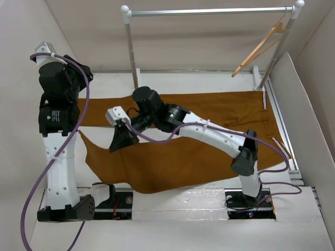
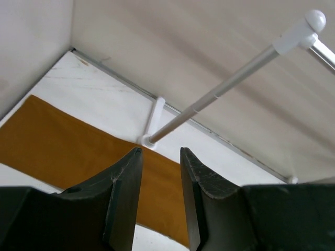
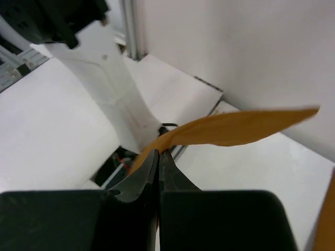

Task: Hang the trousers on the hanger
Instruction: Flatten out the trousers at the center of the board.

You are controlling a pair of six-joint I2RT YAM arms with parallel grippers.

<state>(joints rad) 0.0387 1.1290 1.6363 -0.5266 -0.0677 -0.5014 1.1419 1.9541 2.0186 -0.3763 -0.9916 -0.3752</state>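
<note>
The rust-brown trousers lie spread over the white table, waist to the right, legs to the left. My right gripper reaches over them to the left and is shut on the edge of a trouser leg, lifted off the table. My left gripper is open and empty, raised high at the far left above a flat leg. The light wooden hanger hangs by its hook from the right end of the silver rail.
The rail stands on white posts at the back of the table; one post shows in the left wrist view. White walls close in the left, back and right sides. Purple cables trail from both arms.
</note>
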